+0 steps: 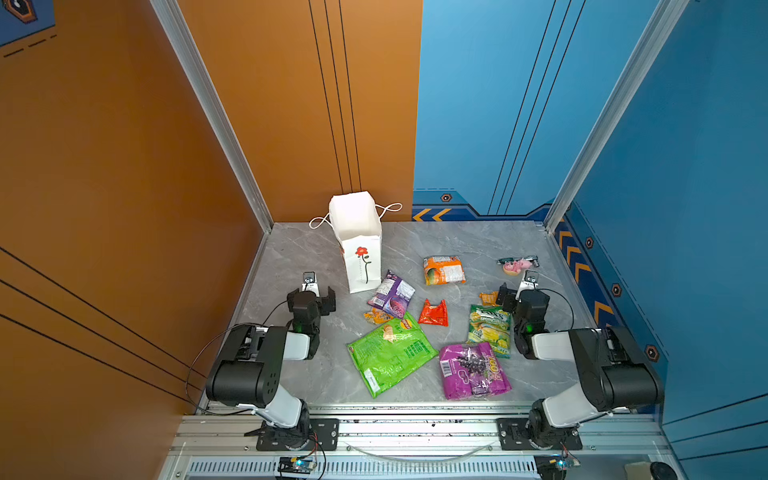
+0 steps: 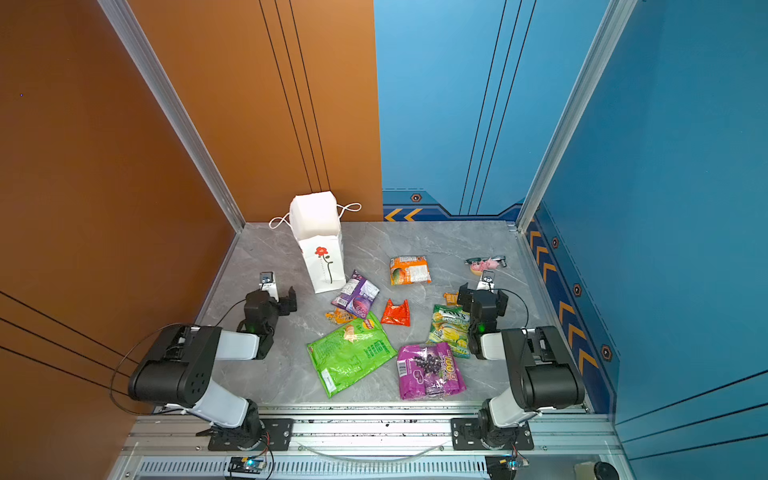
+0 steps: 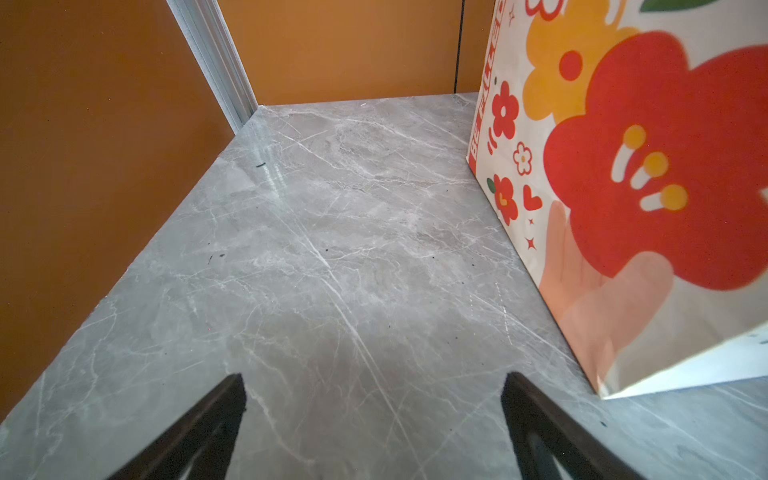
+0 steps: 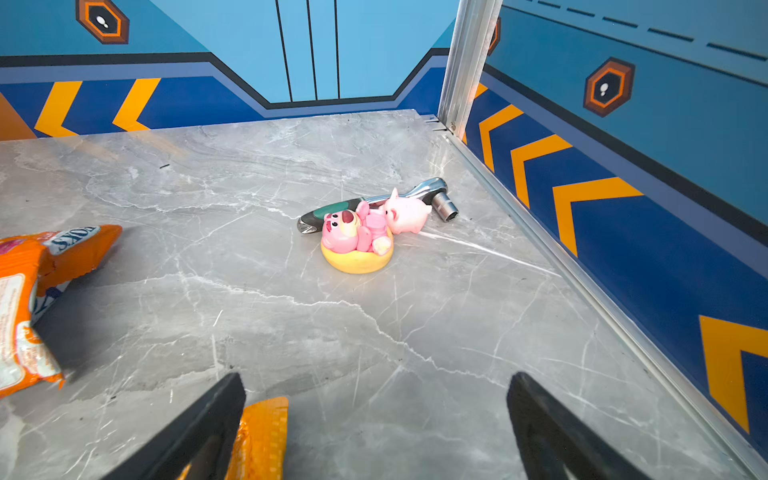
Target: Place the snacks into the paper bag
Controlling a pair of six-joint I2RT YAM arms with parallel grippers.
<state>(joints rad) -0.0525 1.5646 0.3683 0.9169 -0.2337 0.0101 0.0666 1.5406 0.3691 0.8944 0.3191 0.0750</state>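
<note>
Paper bag [image 1: 360,249] upright, rear-left on table [image 1: 291,257], mouth open, only white inside showing. 8 crinkly snacks [image 1: 390,353] loose on marble beside it. Left gripper [image 3: 374,384] and right gripper [image 4: 376,384] both spread wide

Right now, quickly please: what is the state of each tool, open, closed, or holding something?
Left tool: open, holding nothing.
Right tool: open, holding nothing; a small orange packet lies close by, not gripped.
</note>
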